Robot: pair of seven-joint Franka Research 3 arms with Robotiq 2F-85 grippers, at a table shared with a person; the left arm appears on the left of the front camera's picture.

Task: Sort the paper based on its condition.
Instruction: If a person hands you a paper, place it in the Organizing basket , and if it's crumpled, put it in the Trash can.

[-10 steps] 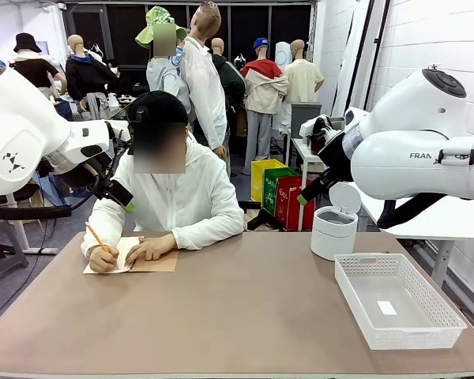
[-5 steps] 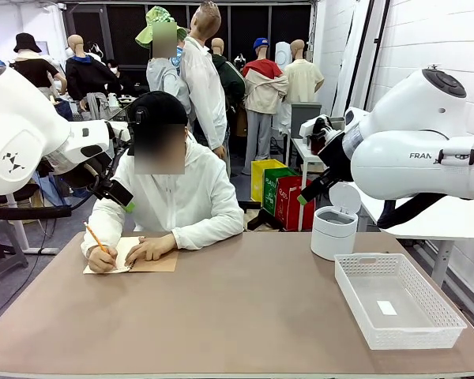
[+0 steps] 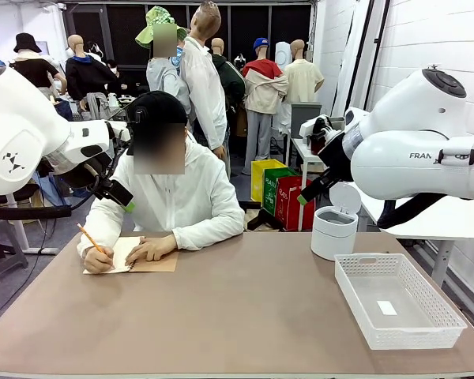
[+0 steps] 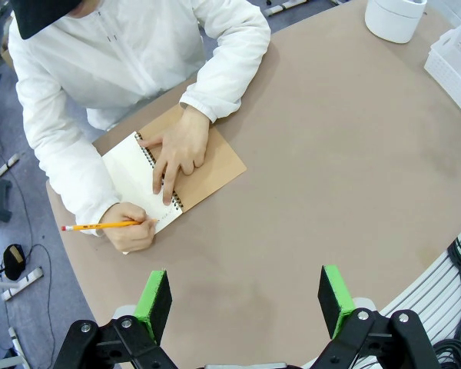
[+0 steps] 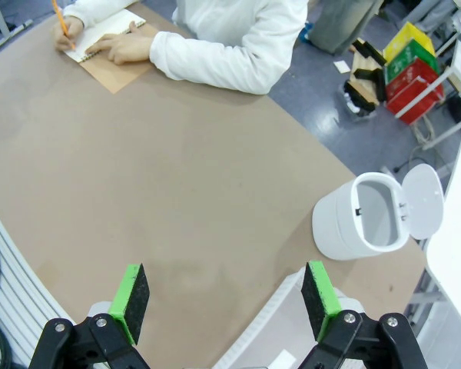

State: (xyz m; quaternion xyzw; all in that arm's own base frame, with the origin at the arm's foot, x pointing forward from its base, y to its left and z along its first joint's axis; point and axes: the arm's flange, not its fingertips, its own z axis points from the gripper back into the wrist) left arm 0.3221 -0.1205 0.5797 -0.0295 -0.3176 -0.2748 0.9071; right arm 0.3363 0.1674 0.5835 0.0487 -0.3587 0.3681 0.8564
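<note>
My left end effector [image 4: 244, 298] and right end effector [image 5: 226, 300] hang wide open, holding nothing, above the brown table [image 3: 245, 316]. The paper [image 4: 131, 173], a spiral-bound page, lies at the far edge, well left of the white basket [image 3: 411, 336], under a person's hand [image 4: 180, 146]. Open tabletop lies between them.

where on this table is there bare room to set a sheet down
The wide middle of the table, between the notebook at far left and the white basket at right, is bare. Crowded: the person's hand on the notebook, and the bin behind the basket.
</note>
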